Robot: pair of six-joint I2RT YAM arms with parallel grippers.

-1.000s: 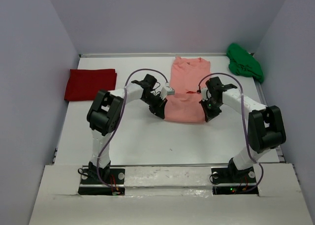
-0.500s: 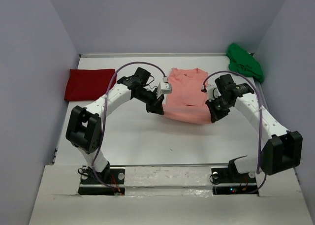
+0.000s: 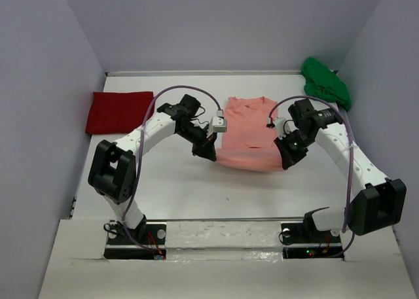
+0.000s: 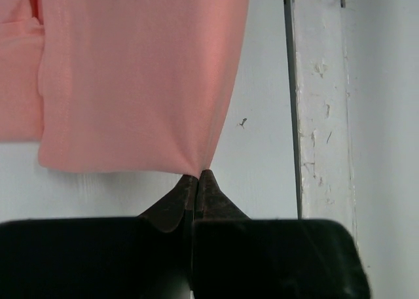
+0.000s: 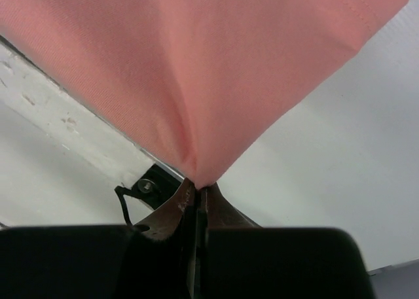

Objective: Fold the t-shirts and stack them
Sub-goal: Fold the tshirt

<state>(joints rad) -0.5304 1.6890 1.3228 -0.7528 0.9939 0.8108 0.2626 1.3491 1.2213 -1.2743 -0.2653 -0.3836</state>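
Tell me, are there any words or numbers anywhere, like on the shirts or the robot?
There are none that can be read.
The pink t-shirt, the red t-shirt and the green t-shirt are plain, with no print showing.
The small white box on the left arm is too small to show any label.
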